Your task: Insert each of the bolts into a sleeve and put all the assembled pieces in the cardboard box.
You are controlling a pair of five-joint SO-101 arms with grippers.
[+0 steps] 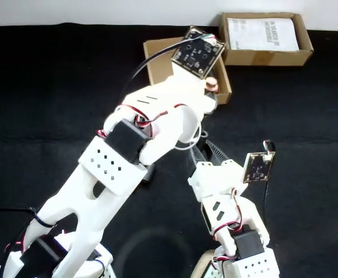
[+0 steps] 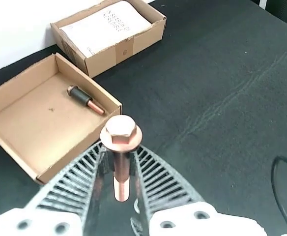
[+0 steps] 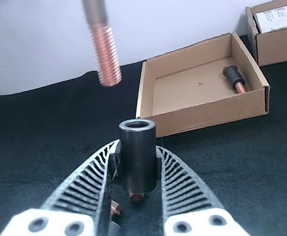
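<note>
My left end effector [image 2: 120,147] grips a copper hex-head bolt [image 2: 121,132], threaded tip above & apart from the dark cylindrical metal sleeve [image 3: 137,152] clamped upright in my right end effector [image 3: 137,146], w/ one assembled bolt-and-sleeve piece [image 2: 84,100] in the open brown cardboard box [image 2: 35,118] on the black desk [image 2: 222,73].

Black table [image 1: 41,81], paper-filled box [image 1: 261,57], white wall [image 3: 35,39]

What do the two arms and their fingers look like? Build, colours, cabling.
Both the left arm and right arm are white plastic shells with black servos and red, black and white cables. A dark camera board sits on each wrist. The left gripper and right gripper have grey ribbed lattice fingers on white bases with screw holes.
</note>
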